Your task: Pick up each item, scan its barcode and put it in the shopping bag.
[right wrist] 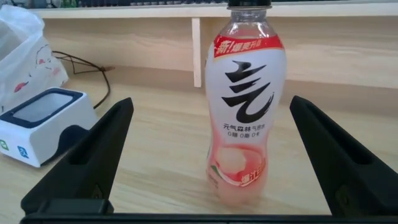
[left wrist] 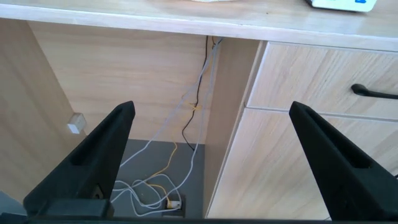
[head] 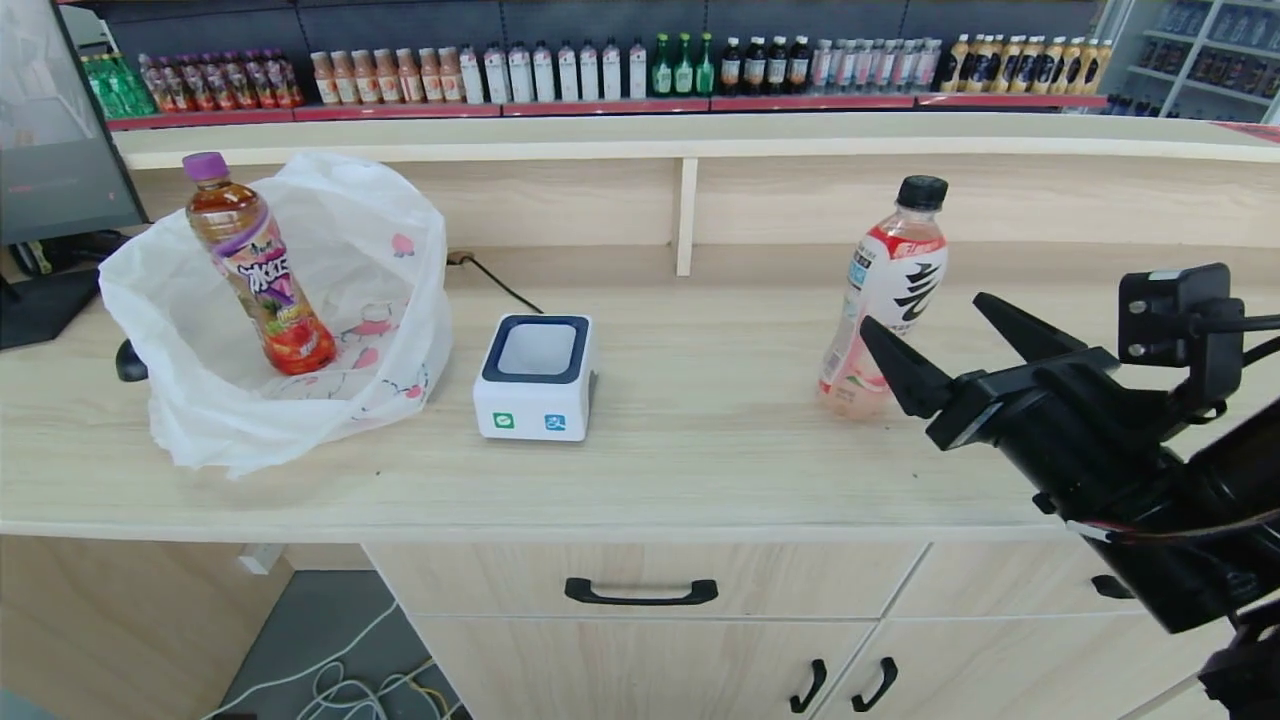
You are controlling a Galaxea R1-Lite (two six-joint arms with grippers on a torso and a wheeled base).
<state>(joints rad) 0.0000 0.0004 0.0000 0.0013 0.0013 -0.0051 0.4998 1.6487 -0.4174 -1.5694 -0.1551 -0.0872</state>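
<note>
We are looking at a pale wooden shop counter point(head: 700, 470), with a long red-edged shelf of bottled drinks point(head: 600, 70) running behind it at twelve o'clock and drawers with black handles point(head: 640, 592) sitting under its front edge. At nine o'clock of the white square scanner with the dark blue rim point(head: 537, 378), a white crinkled plastic shopping bag point(head: 200, 420) is standing open, and an amber tea bottle with a purple cap point(head: 260, 270) is leaning inside it. At three o'clock of the scanner, a pale pink drink bottle with a black cap point(head: 885, 300) is standing upright. Our right gripper point(head: 922, 312) is hovering at its four o'clock, fingers spread wide, holding nothing. Our left gripper point(left wrist: 211, 106) is hanging released in front of the counter edge, facing loose cables point(left wrist: 155, 180)
</note>
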